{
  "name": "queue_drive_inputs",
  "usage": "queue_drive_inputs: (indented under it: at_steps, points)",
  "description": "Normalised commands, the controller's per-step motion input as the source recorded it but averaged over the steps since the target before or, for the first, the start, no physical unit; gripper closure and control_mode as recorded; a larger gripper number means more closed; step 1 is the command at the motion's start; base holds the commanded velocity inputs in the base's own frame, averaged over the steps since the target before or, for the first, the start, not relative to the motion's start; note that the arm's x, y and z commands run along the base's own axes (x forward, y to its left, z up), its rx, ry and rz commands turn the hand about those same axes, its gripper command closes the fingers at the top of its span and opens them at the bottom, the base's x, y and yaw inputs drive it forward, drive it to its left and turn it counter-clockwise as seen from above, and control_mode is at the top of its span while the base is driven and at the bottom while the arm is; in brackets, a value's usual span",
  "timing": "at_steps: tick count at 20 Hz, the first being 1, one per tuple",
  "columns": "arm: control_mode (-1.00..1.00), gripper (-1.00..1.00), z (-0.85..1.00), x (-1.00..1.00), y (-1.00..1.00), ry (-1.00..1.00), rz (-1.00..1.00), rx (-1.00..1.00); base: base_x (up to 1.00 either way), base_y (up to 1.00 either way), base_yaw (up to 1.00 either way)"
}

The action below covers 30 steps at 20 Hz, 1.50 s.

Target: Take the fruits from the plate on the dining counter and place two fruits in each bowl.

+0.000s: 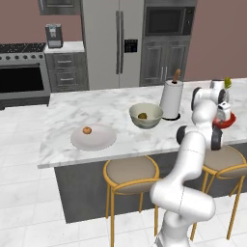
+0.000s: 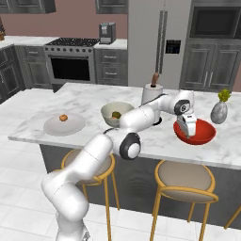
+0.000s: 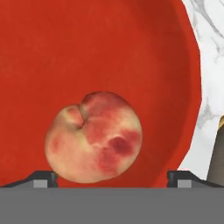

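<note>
My gripper (image 2: 188, 128) hangs open just above the glossy red bowl (image 2: 203, 135), at the right end of the marble dining counter (image 1: 67, 108). In the hand view a reddish fruit (image 3: 94, 138) lies in the red bowl (image 3: 109, 52), between my spread fingertips (image 3: 43, 178) and touching neither. The beige-grey bowl (image 1: 137, 110) at mid counter holds a dark olive-green fruit (image 1: 143, 116). One orange-brown fruit (image 1: 87, 130) sits on the pale grey plate (image 1: 103, 140) at the left. From the right base, that plate (image 2: 74, 126) and its fruit (image 2: 63, 117) lie far left of the arm.
A paper towel roll (image 1: 171, 96) stands right behind the beige bowl, close to my forearm. A small grey vase (image 2: 219, 112) with a green sprig stands to the right of the red bowl. Gold-legged stools (image 1: 131, 173) line the counter's near side.
</note>
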Motion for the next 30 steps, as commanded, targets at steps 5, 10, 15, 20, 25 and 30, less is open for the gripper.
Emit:
queue_drive_inputs:
  at_steps: [5,10,15,20,25,30]
  points:
    - [-1.0,-1.0,0.57,0.08,-0.02,0.05,0.12,0.12,0.0,0.0,0.0]
    - [-1.0,-1.0,0.68,0.0,0.03,0.0,0.17,0.01,0.0,0.0,0.0]
    - [-1.0,-1.0,0.47,-0.45,0.23,0.02,0.18,0.0,0.0,0.0,0.0]
    - [-1.0,-1.0,0.19,-0.66,0.59,0.04,0.19,0.01,0.0,0.0,0.0]
    - [-1.0,-1.0,0.02,-0.6,0.8,0.01,0.16,0.01,0.0,0.0,0.0]
    - [-1.0,-1.0,0.0,-0.46,0.96,0.0,0.15,0.0,0.0,0.0,0.0]
